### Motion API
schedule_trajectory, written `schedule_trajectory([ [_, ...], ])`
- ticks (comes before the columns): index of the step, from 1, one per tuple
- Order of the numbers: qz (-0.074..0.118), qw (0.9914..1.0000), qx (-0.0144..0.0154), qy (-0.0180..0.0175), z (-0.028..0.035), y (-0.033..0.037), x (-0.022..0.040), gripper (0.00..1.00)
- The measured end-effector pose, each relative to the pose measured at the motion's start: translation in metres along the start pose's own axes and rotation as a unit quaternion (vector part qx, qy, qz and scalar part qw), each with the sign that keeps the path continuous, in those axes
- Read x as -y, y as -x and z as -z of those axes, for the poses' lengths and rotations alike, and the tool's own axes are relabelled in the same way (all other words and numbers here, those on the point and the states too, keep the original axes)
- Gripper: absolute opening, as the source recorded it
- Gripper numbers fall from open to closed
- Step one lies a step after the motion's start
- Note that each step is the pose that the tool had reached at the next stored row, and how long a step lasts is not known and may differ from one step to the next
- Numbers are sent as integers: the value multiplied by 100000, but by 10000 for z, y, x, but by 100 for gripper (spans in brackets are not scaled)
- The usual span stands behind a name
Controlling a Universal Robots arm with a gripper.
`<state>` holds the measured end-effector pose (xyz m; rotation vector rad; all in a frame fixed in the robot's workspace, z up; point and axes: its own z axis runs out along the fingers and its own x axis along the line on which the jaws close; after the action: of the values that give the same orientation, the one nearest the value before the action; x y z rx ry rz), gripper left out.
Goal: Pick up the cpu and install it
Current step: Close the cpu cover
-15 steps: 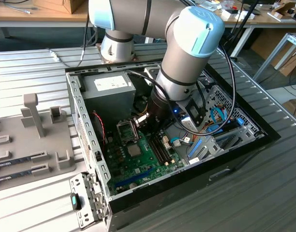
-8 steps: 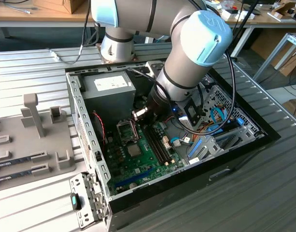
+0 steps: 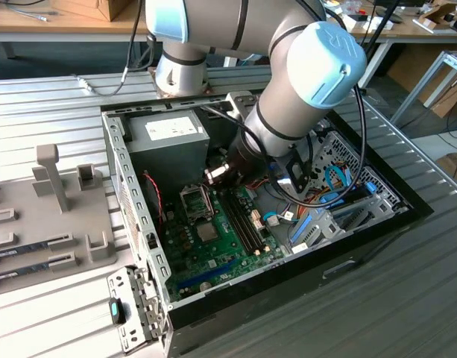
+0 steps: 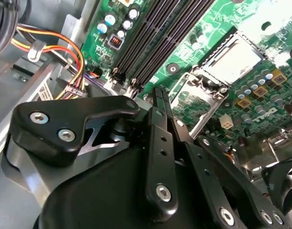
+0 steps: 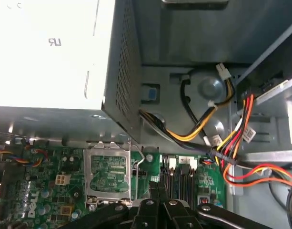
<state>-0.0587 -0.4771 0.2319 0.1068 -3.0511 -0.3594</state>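
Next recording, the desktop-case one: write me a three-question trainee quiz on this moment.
1. True or false: the black gripper hangs inside the open black computer case, above the green motherboard.
2. Which lies beside the square metal-framed processor socket?
A. long black memory slots
B. a blue fan
C. a coiled hose
3. Fill in: the big grey metal box that the yellow, orange and black wire bundle leaves is the ____.

Key: 1 true; 2 A; 3 power supply.
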Motion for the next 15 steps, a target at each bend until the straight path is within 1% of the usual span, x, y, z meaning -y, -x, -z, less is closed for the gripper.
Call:
schedule_trajectory([
  [1, 722, 99997, -278, 202, -6, 12, 0, 11],
  [2, 1512, 99986, -586, 309, -12, 20, 0, 11],
  [3, 2511, 99963, -995, 374, -17, 30, 2, 11],
  [5, 3472, 99929, -1424, 428, -25, 46, 2, 11],
  [6, 4275, 99891, -1801, 484, -32, 63, 3, 11],
  [7, 4833, 99860, -2067, 519, -36, 74, 3, 11],
  [8, 5954, 99787, -2582, 646, -44, 104, 3, 11],
  [9, 6553, 99743, -2795, 753, -46, 119, 2, 11],
  [10, 7087, 99701, -2963, 787, -47, 128, -2, 11],
  [12, 7754, 99646, -3139, 824, -48, 136, -8, 11],
  [14, 9115, 99519, -3466, 943, -50, 149, -17, 11],
  [15, 9870, 99440, -3641, 986, -52, 154, -21, 11],
])
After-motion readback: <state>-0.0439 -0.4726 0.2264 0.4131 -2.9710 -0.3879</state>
